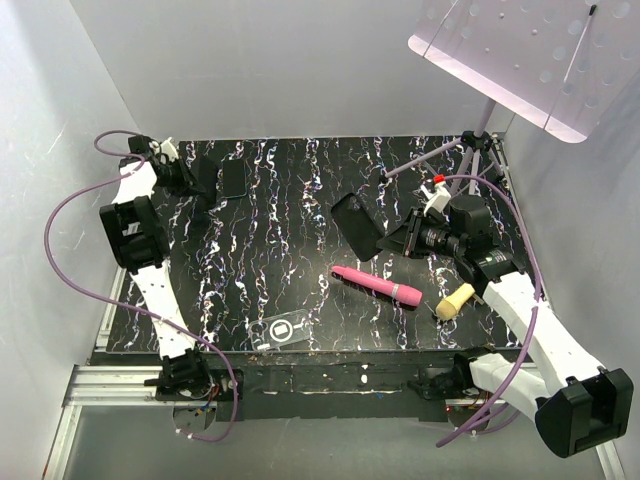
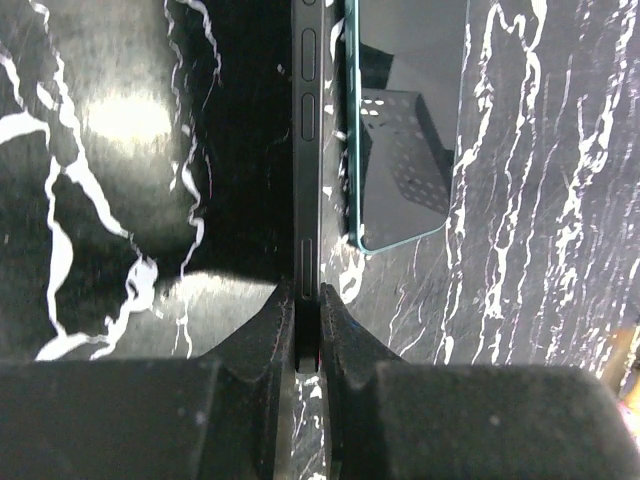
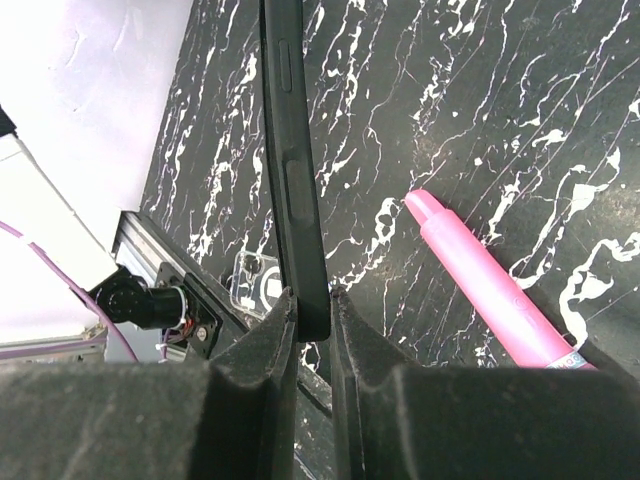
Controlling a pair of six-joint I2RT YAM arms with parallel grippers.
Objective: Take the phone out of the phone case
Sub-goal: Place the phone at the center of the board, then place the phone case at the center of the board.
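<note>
The phone [image 1: 233, 180], glossy black with a teal edge, lies flat on the table at the back left, outside any case; it also shows in the left wrist view [image 2: 405, 120]. The clear phone case [image 1: 288, 332], with a white ring-and-bar mark, lies empty near the front edge and shows in the right wrist view [image 3: 258, 285]. My left gripper [image 1: 200, 195] [image 2: 308, 300] is shut on a thin black phone [image 2: 308, 150] held edge-on just left of the teal-edged phone. My right gripper [image 1: 392, 240] [image 3: 312, 300] is shut on a matte-black phone [image 1: 356, 224] [image 3: 295, 180] case, held above the table's middle right.
A pink cylinder [image 1: 378, 286] [image 3: 490, 290] lies right of centre, with a cream-coloured object [image 1: 455, 300] beside it near the right arm. A tripod [image 1: 470, 150] with a perforated panel [image 1: 520, 50] stands at the back right. White walls enclose the black marbled table [image 1: 300, 200].
</note>
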